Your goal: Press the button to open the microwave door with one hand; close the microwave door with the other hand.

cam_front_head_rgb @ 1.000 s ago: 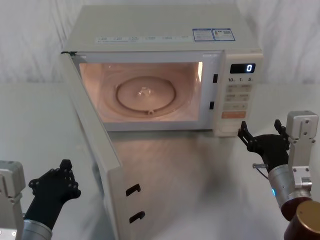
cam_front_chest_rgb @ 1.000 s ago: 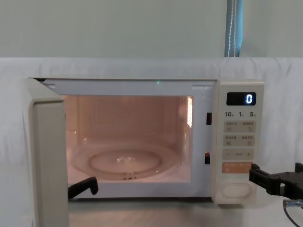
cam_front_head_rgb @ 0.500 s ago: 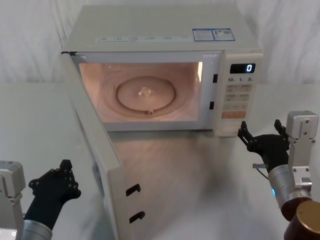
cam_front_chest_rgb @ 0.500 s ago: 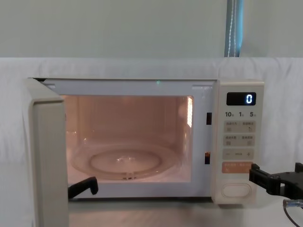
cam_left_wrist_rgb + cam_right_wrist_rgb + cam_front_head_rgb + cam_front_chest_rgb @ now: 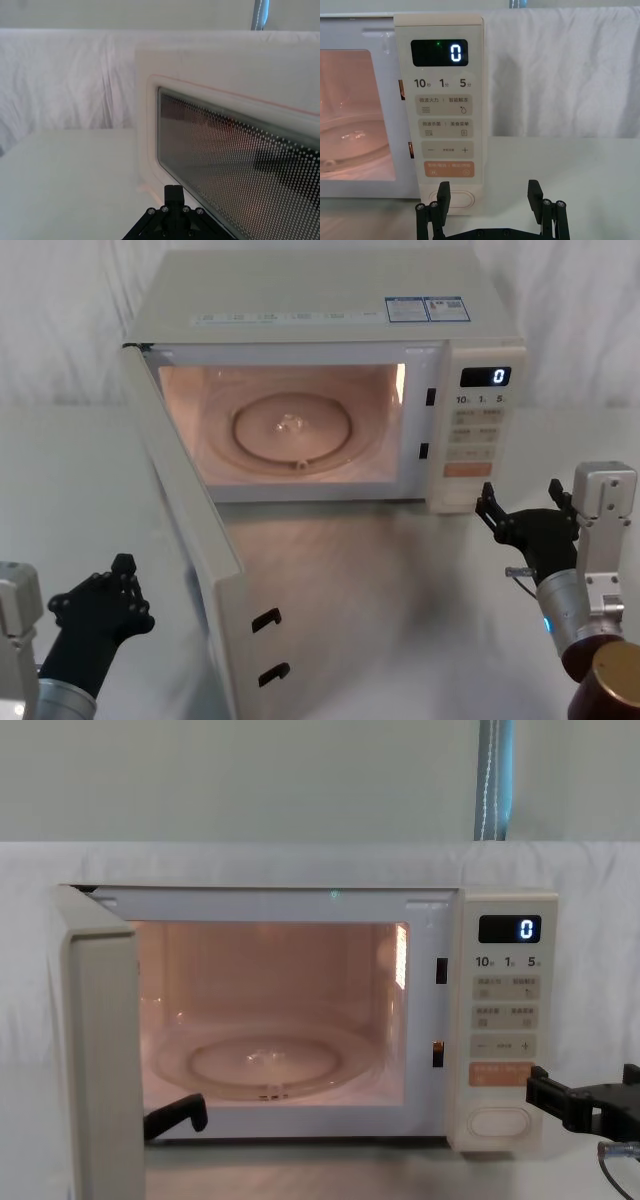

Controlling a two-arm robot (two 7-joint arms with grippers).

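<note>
The microwave door (image 5: 200, 570) stands wide open; the right gripper (image 5: 528, 516) hovers spread just before the button (image 5: 456, 199), the left gripper (image 5: 95, 608) outside the door, fingers unclear

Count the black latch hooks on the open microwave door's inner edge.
2. Both sit low on the inner face of the microwave door, which stands swung open: the upper hook, and the lower hook just beneath it.

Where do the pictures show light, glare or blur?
Head view: the lit cavity glows warm pink, with a soft sheen on the table. Chest view: the same glow, and the display shines bright. Left wrist view: the microwave door window shows a dotted mesh with dim reflections; its near end looks soft.
</note>
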